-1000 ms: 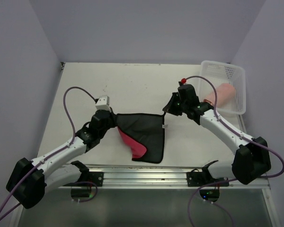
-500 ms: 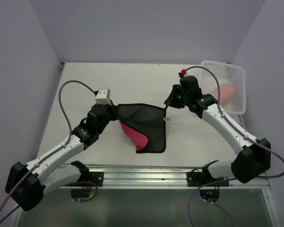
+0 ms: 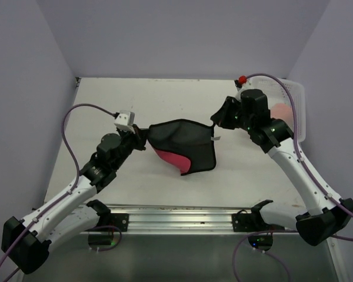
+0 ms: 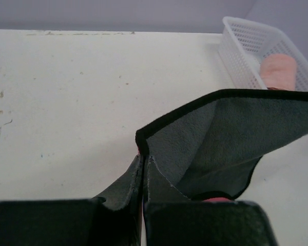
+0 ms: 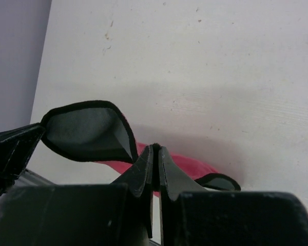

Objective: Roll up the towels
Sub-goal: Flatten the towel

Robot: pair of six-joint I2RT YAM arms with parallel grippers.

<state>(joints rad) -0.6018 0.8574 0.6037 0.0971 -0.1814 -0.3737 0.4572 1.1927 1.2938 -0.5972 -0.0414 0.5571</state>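
The blackish cloth with its red face hangs stretched between both grippers above the table. My left gripper is shut on the cloth's left corner; in the left wrist view the cloth spreads away from the gripper. My right gripper is shut on the right corner, by the small white tag. In the right wrist view the red face shows behind the gripper. The salmon-pink towel lies rolled in the white basket.
The white perforated basket stands at the table's back right corner and also shows in the left wrist view. A metal rail runs along the table's near edge.
Both grippers have lifted the blackish cloth and carried it to the right and away from the near edge. The cloth now sags between them with less of it on the table.
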